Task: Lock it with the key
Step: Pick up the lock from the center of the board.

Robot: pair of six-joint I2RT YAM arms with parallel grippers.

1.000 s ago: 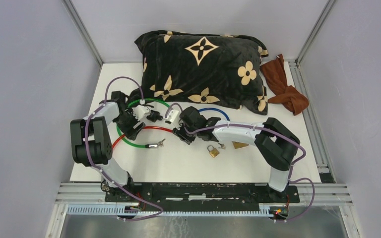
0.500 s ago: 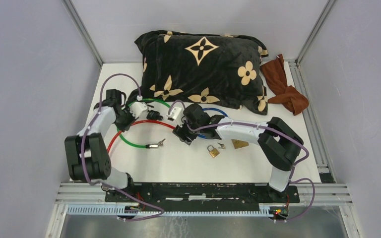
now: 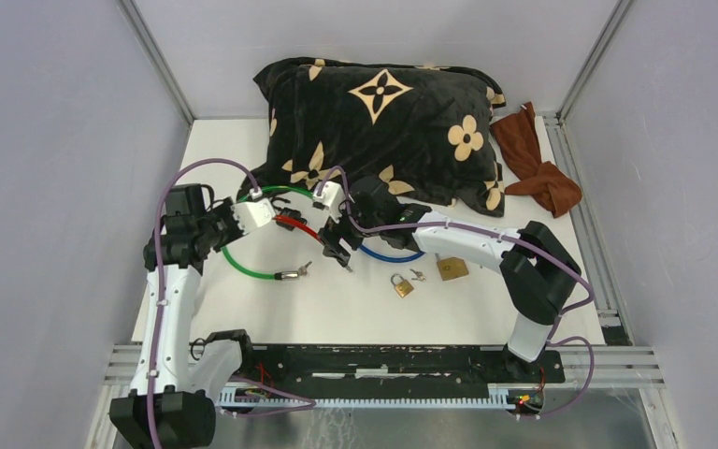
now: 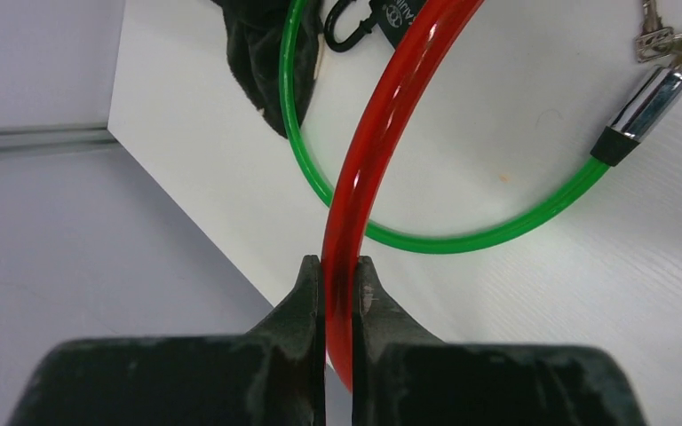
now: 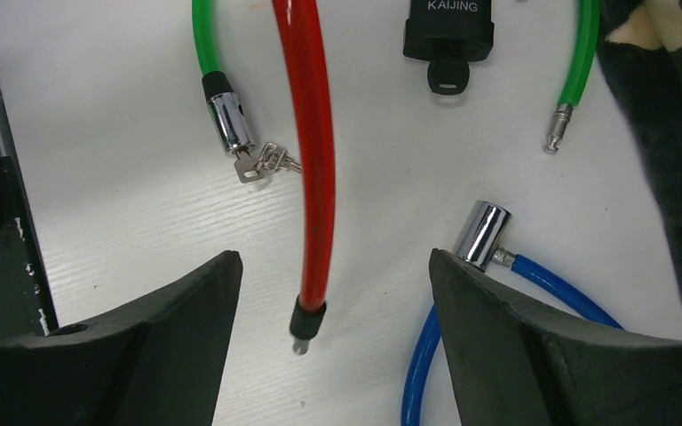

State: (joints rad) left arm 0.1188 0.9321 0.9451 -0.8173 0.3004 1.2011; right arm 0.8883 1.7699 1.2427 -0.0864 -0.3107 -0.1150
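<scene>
Left gripper (image 4: 338, 266) is clamped tight on the red cable (image 4: 382, 115); right gripper (image 5: 333, 257) has its fingers wide apart.
The red cable's loose end hangs between the right fingers and touches neither. Past it, a black lock (image 5: 448, 35) with a key (image 5: 448, 78) stuck in it lies on the white table (image 3: 337, 309). A green cable (image 4: 462, 241) and a blue cable (image 5: 426, 373) lie on the table too, and two small padlocks (image 3: 401, 284) sit near the front. At the back rests a big black pillow (image 3: 383, 122) with tan flowers, a brown cloth (image 3: 538, 168) beside it. Grey walls (image 3: 47, 140) stand all around.
</scene>
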